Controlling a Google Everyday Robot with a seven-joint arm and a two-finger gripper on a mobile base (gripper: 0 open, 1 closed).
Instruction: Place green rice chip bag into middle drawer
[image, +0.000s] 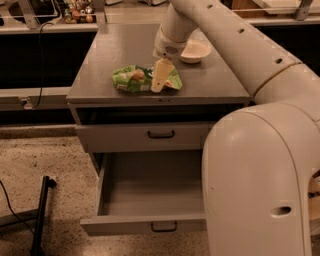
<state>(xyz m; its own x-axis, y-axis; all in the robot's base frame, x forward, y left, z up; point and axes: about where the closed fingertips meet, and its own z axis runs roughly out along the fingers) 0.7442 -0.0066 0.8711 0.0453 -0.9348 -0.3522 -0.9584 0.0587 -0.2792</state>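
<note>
The green rice chip bag (131, 79) lies crumpled on the grey cabinet top (120, 47), near its front edge. My gripper (160, 76) hangs from the big white arm and is just above the bag's right half, not yet gripping it. The middle drawer (150, 226) is pulled wide open below, showing an empty grey inside, with its small dark handle on the front. The drawer front above it (150, 134) is shut.
A cream bowl (196, 50) sits on the cabinet top behind and to the right of the gripper. My arm's large white body (260, 180) fills the right foreground, beside the open drawer. A dark stand leg (41, 210) rests on the speckled floor at the left.
</note>
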